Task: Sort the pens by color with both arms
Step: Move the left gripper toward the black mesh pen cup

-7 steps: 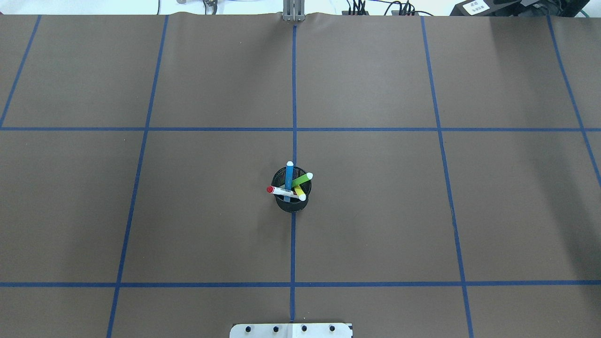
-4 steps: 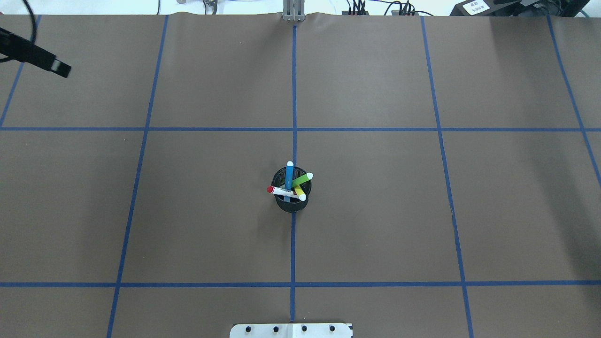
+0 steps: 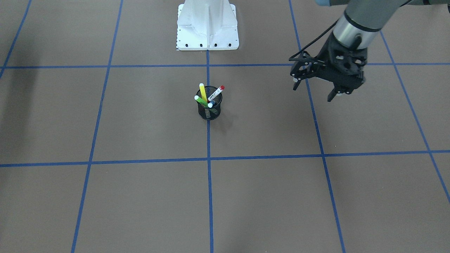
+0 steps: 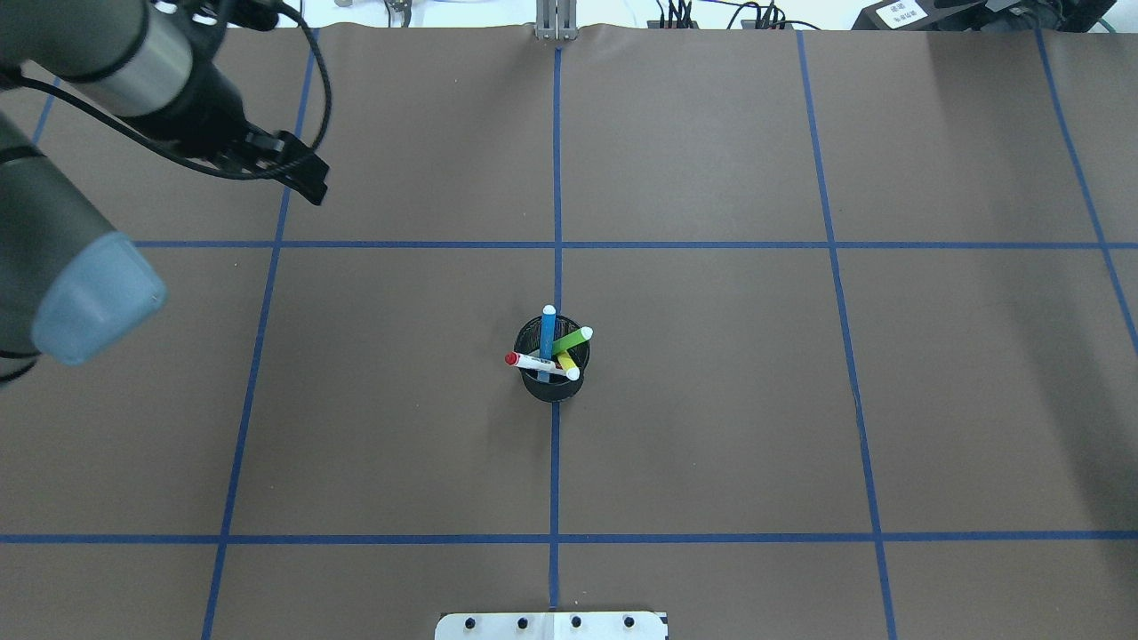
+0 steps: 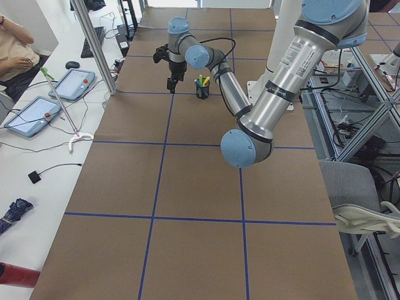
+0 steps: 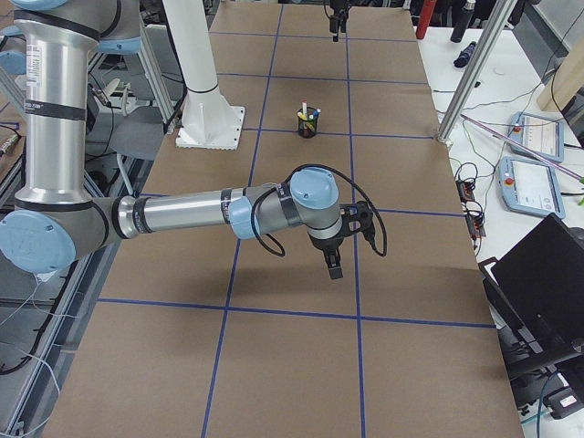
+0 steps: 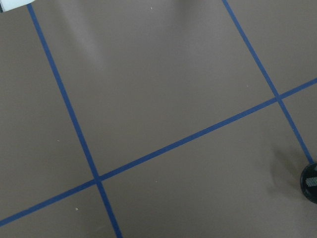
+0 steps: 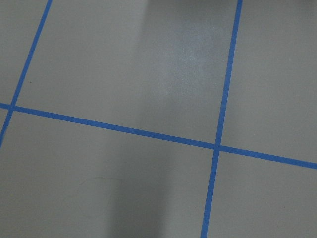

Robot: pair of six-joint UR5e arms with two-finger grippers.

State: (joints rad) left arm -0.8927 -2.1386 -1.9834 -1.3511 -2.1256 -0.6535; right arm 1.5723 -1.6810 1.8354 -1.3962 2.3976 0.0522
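At the tabletop's (image 4: 711, 444) centre, four slim coloured marker pens (image 4: 547, 336) lean in a black mesh cup (image 4: 551, 388) — likely light, stiff, slick; pinch upper barrels. Black left gripper (image 3: 314, 92) gapes wide; right gripper (image 6: 332, 266) — jaws open too.

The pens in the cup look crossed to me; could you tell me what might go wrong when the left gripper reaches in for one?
1. The white pen crosses the blue pen in the overhead view, so lifting one could drag the other out.
2. The mesh cup stands free with nothing bracing it, so a sideways nudge from the open left gripper might tip it.
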